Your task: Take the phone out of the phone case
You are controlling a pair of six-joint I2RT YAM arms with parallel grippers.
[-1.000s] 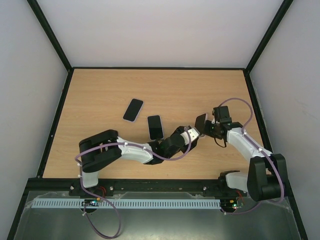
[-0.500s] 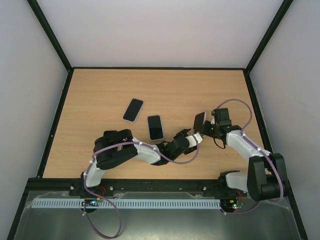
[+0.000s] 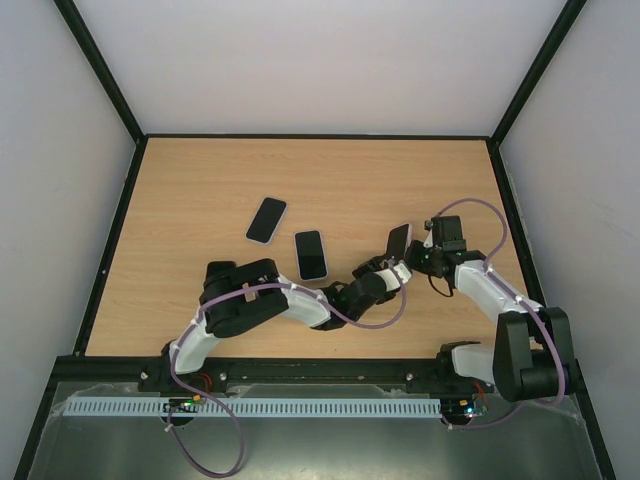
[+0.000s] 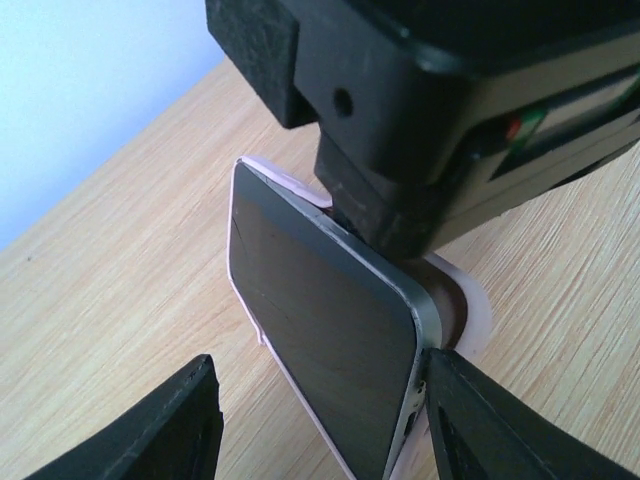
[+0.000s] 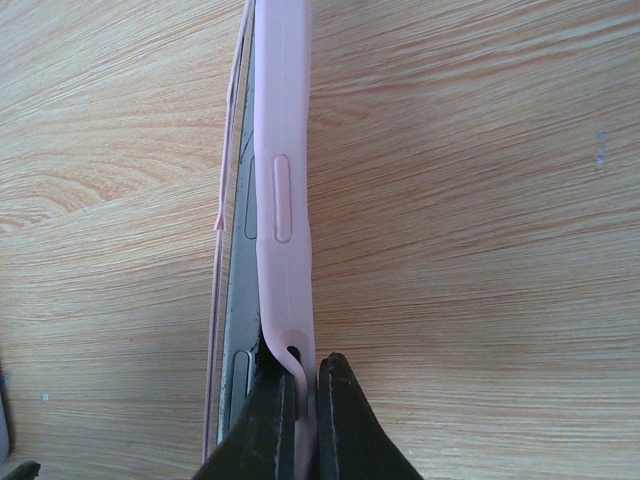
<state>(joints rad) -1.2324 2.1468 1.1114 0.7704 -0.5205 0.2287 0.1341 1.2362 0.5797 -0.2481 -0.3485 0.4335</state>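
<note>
Phone (image 4: 320, 340), dark glass outward, stands tilted on edge above the table (image 3: 200, 180), at about 3 o'clock from the board's middle in the overhead view. Its pink phone case (image 5: 283, 200) is partly peeled along one long side. The right wrist view shows the grey metal edge just beside the pink rim, with a thin pink lip standing off toward 9 o'clock.

The right gripper (image 5: 300, 368) is clamped tight on the pink rim at 6 o'clock of that view. The left gripper (image 4: 315, 400) sits at roughly 6 o'clock of the phone overhead, its jaws apart with the phone's lower corner between them. In the left wrist view, the finger at 4 o'clock is just beside the metal edge, and whether it touches cannot be told. The finger at 8 o'clock is clear of the glass.

A second phone (image 3: 312, 254) and a third phone (image 3: 267, 219) lie flat toward 9 and 10 o'clock of the held one, apart from both grippers.
</note>
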